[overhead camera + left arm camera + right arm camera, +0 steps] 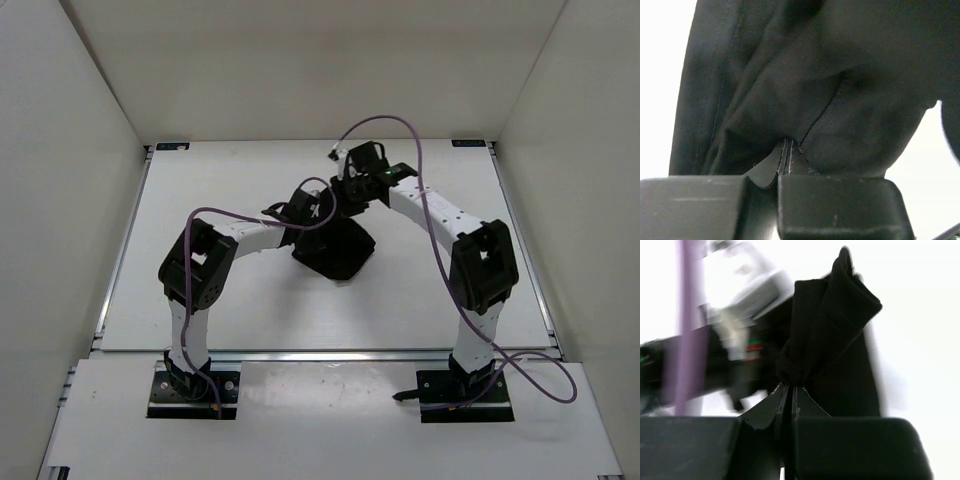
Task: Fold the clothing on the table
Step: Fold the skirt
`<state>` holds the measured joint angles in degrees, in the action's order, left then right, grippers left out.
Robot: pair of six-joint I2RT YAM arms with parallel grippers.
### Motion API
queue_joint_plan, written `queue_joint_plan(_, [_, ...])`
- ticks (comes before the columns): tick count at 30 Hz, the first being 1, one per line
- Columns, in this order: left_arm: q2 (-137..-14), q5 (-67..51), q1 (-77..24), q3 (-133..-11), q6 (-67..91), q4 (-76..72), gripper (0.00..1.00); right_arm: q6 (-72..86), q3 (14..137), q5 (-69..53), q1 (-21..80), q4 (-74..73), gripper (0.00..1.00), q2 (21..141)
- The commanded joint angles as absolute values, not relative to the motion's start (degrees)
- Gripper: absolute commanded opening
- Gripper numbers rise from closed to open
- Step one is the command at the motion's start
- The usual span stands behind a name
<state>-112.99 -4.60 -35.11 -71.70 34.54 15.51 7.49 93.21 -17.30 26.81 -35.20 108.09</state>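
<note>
The clothing (336, 252) is a bunched black garment near the middle of the white table (210, 180), its upper part lifted towards both grippers. My left gripper (307, 210) is shut on a fold of it. In the left wrist view the dark fabric (805, 75) fills the frame above the closed jaws of that gripper (789, 146). My right gripper (346, 192) is close beside the left one. In its own view the right gripper (791, 388) is shut on a gathered bunch of the clothing (835, 325), which hangs in a narrow strip.
White enclosure walls (90, 90) stand left, right and behind. Metal rails (122, 250) edge the table. Purple cables (400, 125) loop above both arms. The left arm's wrist (740, 340) shows blurred, close to the right gripper.
</note>
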Motion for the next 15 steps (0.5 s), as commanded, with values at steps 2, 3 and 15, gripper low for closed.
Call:
queue_joint_plan(2, [-114.7, -6.5, -32.96, -70.76, 34.72, 14.86, 0.0, 10.36, 93.87, -20.65, 31.45, -38.24, 0.0, 111.44])
queue_joint_plan(3, [-114.35, -7.03, -31.91, -70.58, 34.72, 14.68, 0.0, 10.55, 92.65, -21.35, 32.25, -38.15, 0.0, 111.36])
queue_joint_plan(15, [-113.64, -12.48, -29.27, -65.92, 35.16, 9.67, 0.0, 14.59, 81.65, -27.94, 34.89, -31.83, 0.0, 108.11])
